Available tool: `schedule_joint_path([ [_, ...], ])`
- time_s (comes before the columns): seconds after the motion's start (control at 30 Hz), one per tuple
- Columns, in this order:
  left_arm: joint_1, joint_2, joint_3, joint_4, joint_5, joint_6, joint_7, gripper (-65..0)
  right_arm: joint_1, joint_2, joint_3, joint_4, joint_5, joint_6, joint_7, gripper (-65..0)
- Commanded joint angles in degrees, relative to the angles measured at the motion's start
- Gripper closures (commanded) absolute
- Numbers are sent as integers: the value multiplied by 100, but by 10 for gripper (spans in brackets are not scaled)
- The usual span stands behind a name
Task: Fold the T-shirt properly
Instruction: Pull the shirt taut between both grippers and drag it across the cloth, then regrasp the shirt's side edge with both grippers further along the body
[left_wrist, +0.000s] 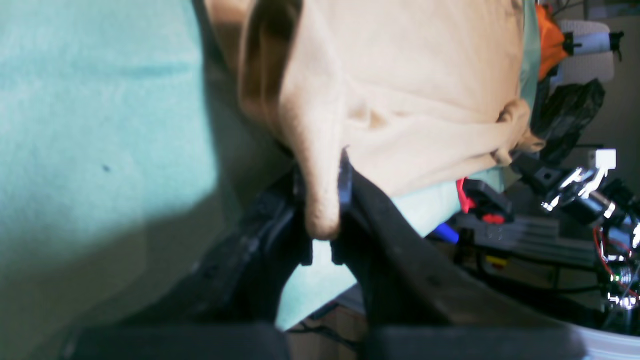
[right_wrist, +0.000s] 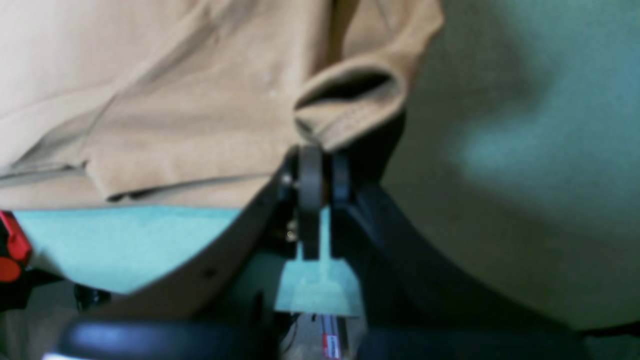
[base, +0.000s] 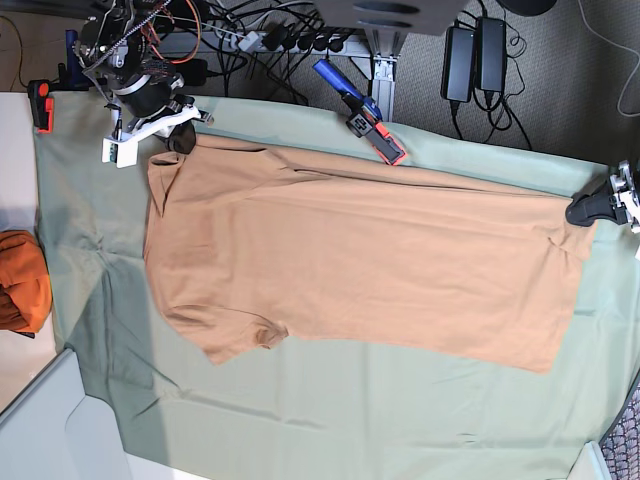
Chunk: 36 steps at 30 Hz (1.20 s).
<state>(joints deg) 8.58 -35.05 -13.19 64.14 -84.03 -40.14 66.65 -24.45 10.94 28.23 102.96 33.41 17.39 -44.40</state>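
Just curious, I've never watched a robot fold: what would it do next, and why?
Probably let go of both pinched far corners, leaving the T-shirt spread flat. The left tool and right tool are each shut on its fabric, which lies spread across the green sheet.

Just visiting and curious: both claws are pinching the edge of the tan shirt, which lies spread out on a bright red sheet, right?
Almost. Both the left gripper and the right gripper are shut on the T-shirt, and it does lie spread out, but the sheet under it is sage green, not red. The base view shows this plainly.
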Motion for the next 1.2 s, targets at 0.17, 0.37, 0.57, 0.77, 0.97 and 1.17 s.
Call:
schedule_joint_path([
  [0.17, -31, -116, -46, 85, -97, 14, 81, 0, -15, 79, 59, 96, -151, 448, 105, 0],
  [0.37, 22, -118, -46, 83, -97, 14, 149, -267, -17, 81, 59, 96, -151, 448, 85, -352],
  [0.57, 37, -157, -774, 85, -97, 14, 155, -309, -15, 81, 85, 98, -151, 446, 85, -371],
  [0.77, 63, -518, -1508, 85, -97, 14, -2, -309, 31, 116, 367, 98, -35, 446, 107, -371],
  [0.97, -256, -688, -1567, 236, -97, 14, -221, -308, 330, 468, 745, 98, 11, 442, 131, -371],
  [1.17, -935, -669, -866, 256, 857, 14, -1121, -307, 1213, 922, 721, -162, -258, 448, 433, -371],
])
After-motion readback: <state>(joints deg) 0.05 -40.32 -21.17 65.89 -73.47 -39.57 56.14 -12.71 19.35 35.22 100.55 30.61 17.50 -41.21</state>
